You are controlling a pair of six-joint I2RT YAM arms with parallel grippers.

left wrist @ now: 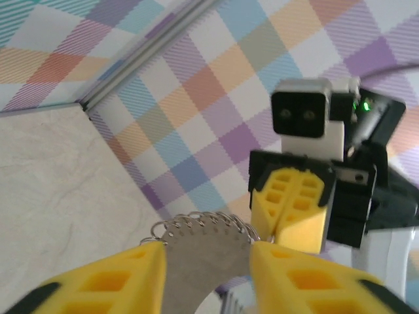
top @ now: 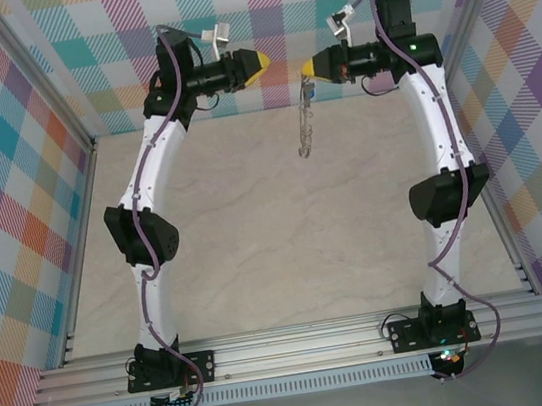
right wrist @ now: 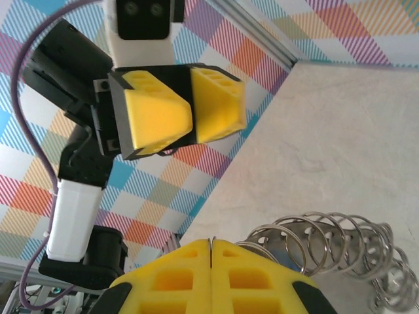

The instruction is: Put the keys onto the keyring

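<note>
A robot test booth in a lab: bright checked walls all round, silver metal rails along the bottom, a pale desk.

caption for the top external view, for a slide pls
Left gripper faces the right gripper, from which the keyring hangs above the table.
</note>
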